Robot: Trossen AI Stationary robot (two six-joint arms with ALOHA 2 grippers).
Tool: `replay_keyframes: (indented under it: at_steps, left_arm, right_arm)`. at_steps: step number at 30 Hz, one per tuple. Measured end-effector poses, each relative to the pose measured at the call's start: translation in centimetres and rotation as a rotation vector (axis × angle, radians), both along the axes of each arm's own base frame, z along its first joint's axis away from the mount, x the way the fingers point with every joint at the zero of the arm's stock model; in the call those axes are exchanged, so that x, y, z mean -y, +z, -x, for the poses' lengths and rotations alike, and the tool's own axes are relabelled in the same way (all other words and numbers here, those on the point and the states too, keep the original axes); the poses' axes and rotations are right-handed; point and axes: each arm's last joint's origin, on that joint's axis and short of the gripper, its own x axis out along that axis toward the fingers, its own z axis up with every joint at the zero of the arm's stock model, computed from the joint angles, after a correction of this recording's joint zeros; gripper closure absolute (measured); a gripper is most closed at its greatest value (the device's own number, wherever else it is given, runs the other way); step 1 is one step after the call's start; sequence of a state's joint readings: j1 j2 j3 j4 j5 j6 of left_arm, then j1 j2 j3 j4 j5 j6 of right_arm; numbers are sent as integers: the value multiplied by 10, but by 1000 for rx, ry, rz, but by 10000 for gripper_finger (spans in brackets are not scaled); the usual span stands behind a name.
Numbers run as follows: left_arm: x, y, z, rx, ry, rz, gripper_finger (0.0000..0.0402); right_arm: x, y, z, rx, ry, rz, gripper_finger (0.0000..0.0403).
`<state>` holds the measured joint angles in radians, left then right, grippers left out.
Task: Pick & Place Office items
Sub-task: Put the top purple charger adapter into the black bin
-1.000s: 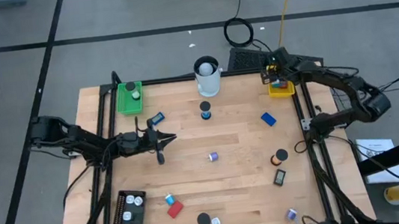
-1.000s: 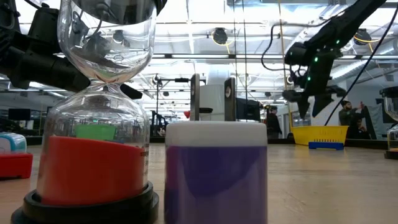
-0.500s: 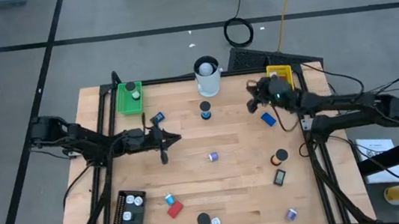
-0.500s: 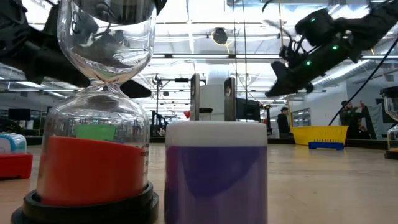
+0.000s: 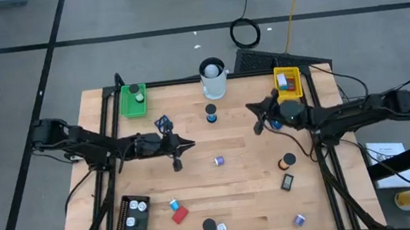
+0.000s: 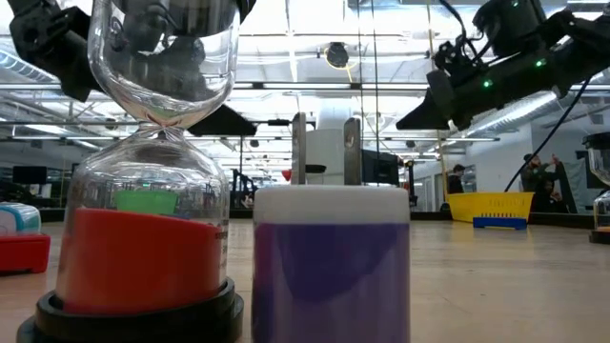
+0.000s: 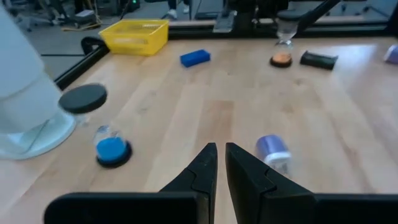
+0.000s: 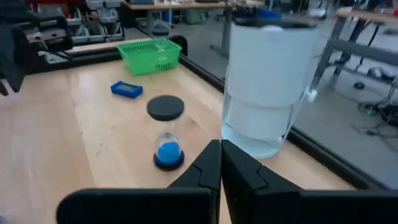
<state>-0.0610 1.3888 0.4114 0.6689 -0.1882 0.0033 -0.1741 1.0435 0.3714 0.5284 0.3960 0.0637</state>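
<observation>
My left gripper (image 5: 190, 144) hovers over the middle left of the wooden table, shut with nothing between its fingers (image 7: 221, 155). My right gripper (image 5: 250, 110) hangs over the far right part of the table, also shut and empty (image 8: 219, 155). It points toward a small blue-sand hourglass (image 5: 211, 113) and the white cup (image 5: 213, 79). Loose office items stand on the table: a blue block (image 5: 275, 122), a purple piece (image 5: 219, 161), a blue piece (image 5: 162, 123), a red block (image 5: 179, 215) and a black cap (image 5: 210, 226). The yellow tray (image 5: 289, 82) holds a white-and-blue piece.
A green tray (image 5: 134, 100) sits at the far left corner and a black tray (image 5: 133, 216) at the near left. An orange-sand hourglass (image 6: 143, 248) and a purple cylinder (image 6: 329, 276) stand right before the low camera. Bare wood lies between the two grippers.
My right gripper has swung from above the yellow tray toward the table's middle, tipping from pointing down to nearly level. My left gripper has moved a little toward the table's right and risen slightly. Nothing on the table has moved.
</observation>
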Motion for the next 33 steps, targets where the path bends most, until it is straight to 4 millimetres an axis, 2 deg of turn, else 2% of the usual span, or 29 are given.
replay_keyframes:
  at_steps: [8,15,21,24,29,33]
  left_arm:
    - [4,5,-4,6,-23,19,360]
    - [14,-3,-7,-22,-33,49,359]
    - [29,-11,-35,-72,-34,56,352]
    - [36,-14,-56,-140,-36,62,324]
    - [45,-16,-90,-263,-19,83,250]
    - [47,-19,-106,-333,35,44,188]
  right_arm:
    - [-24,7,-5,67,99,17,402]
    - [-30,13,-6,104,137,81,402]
    - [-29,16,-7,115,137,114,402]
    - [-29,16,-7,103,142,140,402]
    - [-29,23,-7,154,141,190,402]
    - [-27,25,-7,171,131,188,402]
